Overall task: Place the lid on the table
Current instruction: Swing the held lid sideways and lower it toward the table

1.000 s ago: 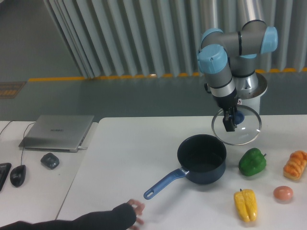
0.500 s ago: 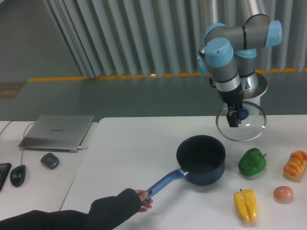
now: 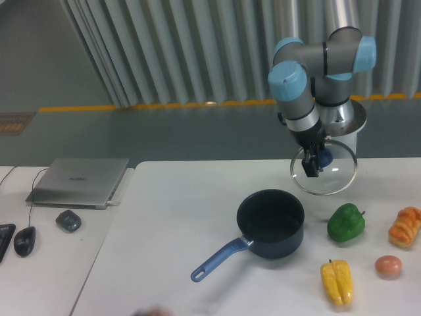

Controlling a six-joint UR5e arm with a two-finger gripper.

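Camera view: gripper (image 3: 314, 164) pinches lid (image 3: 333, 178) by blue knob, lid tilted, aloft beyond saucepan (image 3: 270, 223), likely so it clears pan before lowering onto table (image 3: 184, 210).

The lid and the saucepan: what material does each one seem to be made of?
The lid, held by the gripper, looks like clear glass: the table shows through it. Its thin rim looks like silver metal, and its blue knob may be plastic. The saucepan looks like dark blue coated or enamelled metal with a slight sheen; its lighter blue handle could be plastic or painted metal.
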